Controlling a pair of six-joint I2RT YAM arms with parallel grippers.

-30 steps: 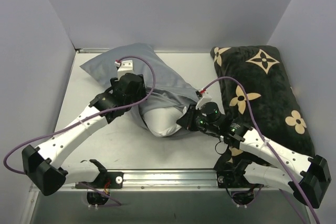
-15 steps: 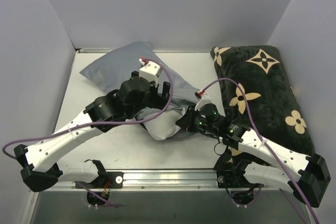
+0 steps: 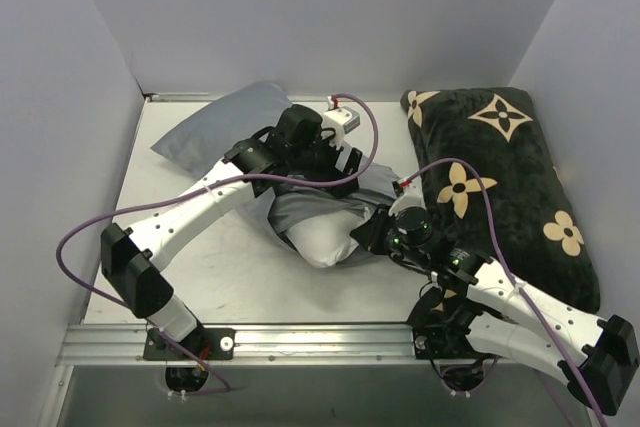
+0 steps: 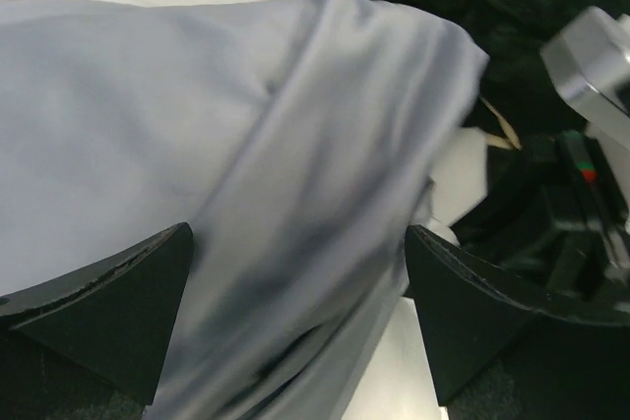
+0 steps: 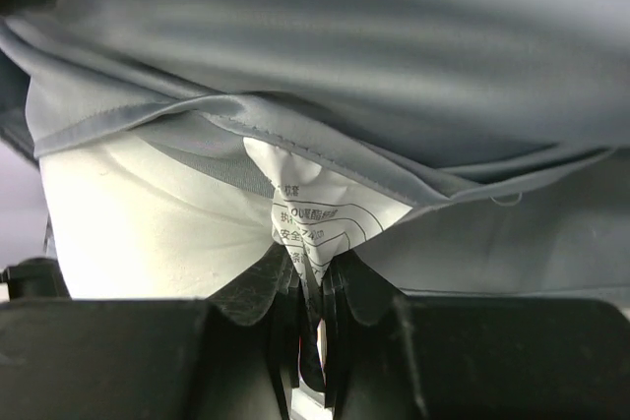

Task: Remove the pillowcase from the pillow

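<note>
Pillowcase (image 3: 225, 127) bunched mid-frame, white pillow (image 3: 325, 239) poking out below; right gripper (image 5: 313, 277) pinched tight on the pillow's label (image 5: 317, 211), left gripper (image 4: 297, 243) spread wide over grey fabric.

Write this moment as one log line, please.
left pincer: open, astride pillowcase | right pincer: shut on label of pillow | status: pillow partly bared

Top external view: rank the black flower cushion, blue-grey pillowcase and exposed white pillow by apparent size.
1. black flower cushion, largest
2. pillowcase, visibly smaller, partly covered by an arm
3. pillow, smallest; only its uncovered end shows
</note>
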